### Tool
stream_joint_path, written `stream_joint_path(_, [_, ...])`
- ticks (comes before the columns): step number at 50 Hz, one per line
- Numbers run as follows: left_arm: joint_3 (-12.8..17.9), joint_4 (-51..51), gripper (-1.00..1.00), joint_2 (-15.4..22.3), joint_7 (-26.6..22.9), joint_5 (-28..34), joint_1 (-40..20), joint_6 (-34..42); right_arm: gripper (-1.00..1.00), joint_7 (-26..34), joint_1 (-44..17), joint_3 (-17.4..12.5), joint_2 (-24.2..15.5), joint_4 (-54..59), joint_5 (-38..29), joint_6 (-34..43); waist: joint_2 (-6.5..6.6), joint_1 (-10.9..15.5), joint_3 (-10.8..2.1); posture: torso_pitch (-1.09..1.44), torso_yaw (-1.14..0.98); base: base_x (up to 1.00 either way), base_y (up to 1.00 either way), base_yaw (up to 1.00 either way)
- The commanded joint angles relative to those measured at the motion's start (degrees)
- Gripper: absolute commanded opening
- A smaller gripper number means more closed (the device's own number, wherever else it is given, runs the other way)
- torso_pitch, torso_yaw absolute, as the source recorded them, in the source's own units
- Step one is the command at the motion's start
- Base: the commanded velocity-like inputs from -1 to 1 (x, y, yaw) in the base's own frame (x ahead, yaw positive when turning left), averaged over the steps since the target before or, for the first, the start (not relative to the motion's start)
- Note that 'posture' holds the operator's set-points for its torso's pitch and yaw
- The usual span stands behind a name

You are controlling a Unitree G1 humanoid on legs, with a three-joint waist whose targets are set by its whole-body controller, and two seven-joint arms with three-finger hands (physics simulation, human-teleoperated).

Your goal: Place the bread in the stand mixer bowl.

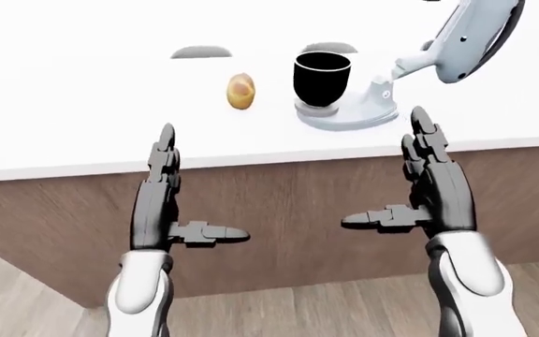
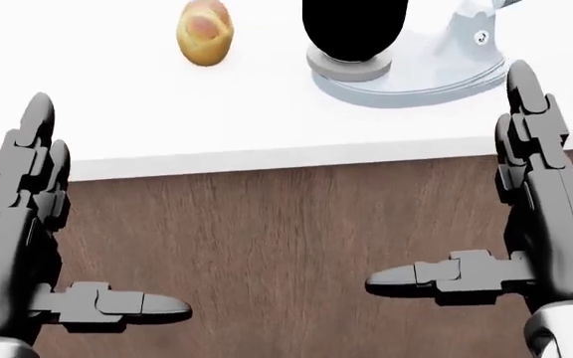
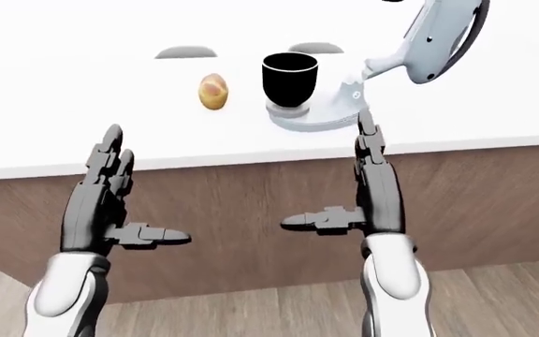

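A small golden bread roll (image 1: 240, 90) lies on the white counter (image 1: 91, 126), left of the stand mixer. The mixer (image 1: 456, 42) is pale blue-grey, its head tilted up, with a black bowl (image 1: 322, 77) on its base (image 1: 349, 116). My left hand (image 1: 169, 200) is open, fingers pointing up, thumb out to the right, held below the counter edge. My right hand (image 1: 419, 186) is open in mirror pose, its fingertips reaching the counter edge just below the mixer base. Neither hand holds anything. The head view shows the roll (image 2: 205, 32) at top left.
The counter's wooden face (image 1: 298, 210) fills the space between my hands. Wood floor (image 1: 26, 302) shows below. Two grey oval marks (image 1: 201, 52) lie on the counter beyond the roll and bowl.
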Motion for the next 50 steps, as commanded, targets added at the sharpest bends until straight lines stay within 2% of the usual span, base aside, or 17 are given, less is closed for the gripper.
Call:
stream_joint_path(1, [1.08,-2.75,1.0,0.45,0.57,0.35,-1.24,-2.04,1.0,-0.01,-1.55,0.54,-0.08,-2.34,0.2,-2.05,-0.09,0.21,-0.93,0.0,0.0,0.17,0.0,0.0])
stream_joint_path(6, [0.57,-3.26,1.0,0.29,0.58,0.71,-1.12,-1.75,1.0,-0.06,-1.48,0.75,-0.03,-2.69,0.02,-1.74,2.86,0.05,-0.04,0.0,0.0,0.17,0.0,0.0])
stream_joint_path(9, [0.46,-3.51,1.0,0.25,0.57,0.84,-1.06,-1.6,1.0,0.06,-1.47,0.5,-0.09,-2.53,0.17,-1.93,7.46,-0.21,-1.32,0.0,0.0,0.17,0.0,0.0])
stream_joint_path(10, [0.52,-3.54,1.0,0.25,0.54,0.8,-1.05,-1.6,1.0,0.1,-1.48,0.43,-0.12,-2.45,0.22,-2.01,5.55,0.52,-1.28,0.0,0.0,0.17,0.0,0.0])
stream_joint_path(12, [0.53,-3.54,1.0,0.25,0.54,0.82,-1.02,-1.62,1.0,0.14,-1.44,0.28,-0.15,-2.33,0.32,-2.18,5.92,0.55,-0.71,0.0,0.0,0.18,0.0,0.0])
stream_joint_path(18, [0.46,-3.32,1.0,0.23,0.57,1.06,-1.04,-1.88,1.0,-0.09,-1.23,0.26,-0.17,-2.22,0.14,-2.42,2.94,1.02,-0.66,0.0,0.0,0.17,0.0,0.0])
stream_joint_path(22, [0.41,-3.49,1.0,0.24,0.54,1.2,-1.13,-1.7,1.0,-0.19,-1.18,0.53,-0.09,-2.57,-0.06,-2.14,-1.94,1.05,-1.36,0.0,0.0,0.17,0.0,0.0])
stream_joint_path(23, [0.39,-3.46,1.0,0.23,0.54,1.21,-1.14,-1.72,1.0,-0.22,-1.15,0.61,-0.06,-2.7,-0.13,-2.01,0.18,0.35,-1.24,0.0,0.0,0.16,0.0,0.0])
stream_joint_path(25, [0.42,-3.38,1.0,0.23,0.53,1.22,-1.19,-1.75,1.0,-0.2,-1.17,0.69,-0.05,-2.95,-0.23,-1.76,-0.68,0.35,-1.01,0.0,0.0,0.17,0.0,0.0])
stream_joint_path(31, [0.38,-3.28,1.0,0.21,0.53,1.29,-1.14,-1.89,1.0,-0.1,-1.03,0.62,-0.03,-3.23,-0.27,-1.57,2.56,0.06,-0.11,0.0,0.0,0.18,0.0,0.0])
stream_joint_path(33, [0.43,-3.44,1.0,0.21,0.49,1.27,-1.26,-1.67,1.0,-0.06,-1.07,0.54,-0.04,-2.99,-0.26,-1.71,4.91,-0.25,-0.41,0.0,0.0,0.18,-0.03,0.0])
stream_joint_path(34, [0.47,-3.49,1.0,0.22,0.47,1.26,-1.32,-1.56,1.0,-0.06,-1.04,0.5,-0.02,-2.94,-0.22,-1.79,6.99,-0.31,-1.06,0.0,0.0,0.16,-0.03,0.0])
stream_joint_path(43, [0.26,-3.75,1.0,0.3,0.38,1.55,-1.86,-0.83,1.0,-0.17,-0.94,0.29,0.04,-1.7,0.14,-2.94,3.33,0.97,-0.65,0.0,0.0,0.18,-0.03,0.0])
stream_joint_path(45, [0.23,-3.98,1.0,0.31,0.32,1.6,-2.02,-0.48,1.0,-0.27,-0.91,0.3,0.09,-1.56,0.16,-3.03,1.5,1.21,-0.75,0.0,0.0,0.18,-0.03,0.0])
stream_joint_path(47, [0.12,-4.06,1.0,0.29,0.3,1.67,-1.96,-0.46,1.0,-0.31,-0.84,0.32,0.08,-1.56,0.18,-3.04,-1.94,1.18,-1.78,0.0,0.0,0.18,-0.03,0.0])
stream_joint_path(48, [0.12,-4.11,1.0,0.29,0.27,1.67,-1.97,-0.41,1.0,-0.3,-0.81,0.24,0.06,-1.53,0.24,-3.13,-0.7,0.79,-1.53,0.0,0.0,0.18,-0.02,0.0])
stream_joint_path(50, [0.09,-4.15,1.0,0.26,0.24,1.67,-1.93,-0.43,1.0,-0.34,-0.71,0.18,0.08,-1.47,0.31,-3.27,-0.96,0.64,-0.83,0.0,0.0,0.18,-0.03,0.0])
